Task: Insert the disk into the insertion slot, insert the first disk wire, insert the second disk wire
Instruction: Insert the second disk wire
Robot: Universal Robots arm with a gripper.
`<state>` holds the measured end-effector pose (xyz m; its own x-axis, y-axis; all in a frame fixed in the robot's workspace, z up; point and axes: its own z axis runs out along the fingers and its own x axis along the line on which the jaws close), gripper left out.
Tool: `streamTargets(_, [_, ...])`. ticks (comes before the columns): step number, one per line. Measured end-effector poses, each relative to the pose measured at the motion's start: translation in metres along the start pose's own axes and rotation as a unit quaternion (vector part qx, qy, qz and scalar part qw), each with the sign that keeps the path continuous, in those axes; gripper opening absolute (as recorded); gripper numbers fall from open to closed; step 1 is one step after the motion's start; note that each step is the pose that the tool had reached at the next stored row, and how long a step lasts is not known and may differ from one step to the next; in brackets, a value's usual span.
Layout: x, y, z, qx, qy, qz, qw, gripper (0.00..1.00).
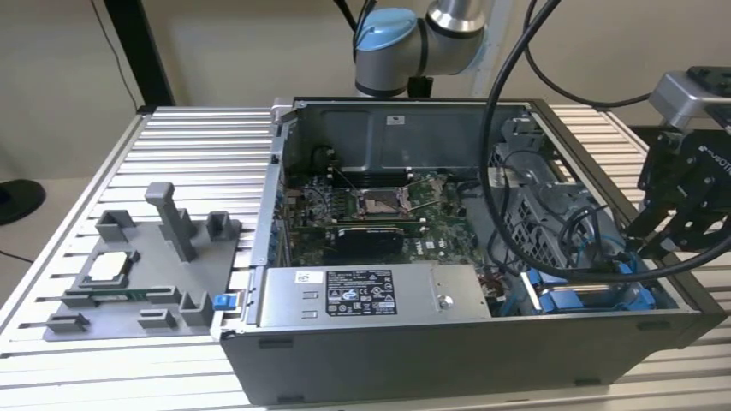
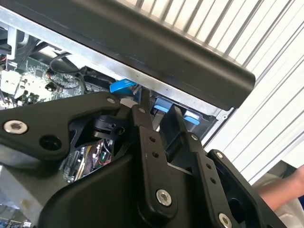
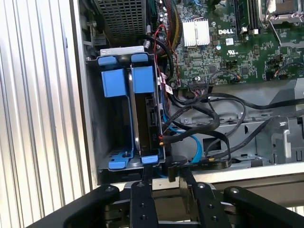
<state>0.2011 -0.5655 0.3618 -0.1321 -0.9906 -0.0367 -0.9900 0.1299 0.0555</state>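
Blue plastic frame (image 3: 142, 78): it clips the disk (image 3: 148, 118), which stands on edge inside the insertion slot (image 3: 102, 128).
Long axis: the disk runs straight away from your gripper (image 3: 166, 179), with its narrow end towards it.
Gripper: it hangs near the slot's end, at the case (image 1: 457, 360) rim. You can tell it is spread, not pinching.
Textures: smooth plastic, grey sheet metal, and loose black cables (image 3: 204, 107) just beside the disk.

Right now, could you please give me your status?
Pincer open. Silver metal disk, blue-framed, seated in grey rectangular bay. Black cables crowd alongside.
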Motion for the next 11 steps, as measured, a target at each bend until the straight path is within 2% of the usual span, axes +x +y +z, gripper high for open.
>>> streamTargets(11, [-0.0031, 0.0011, 0.0009, 0.0, -0.0001, 0.0, 1.0, 1.0])
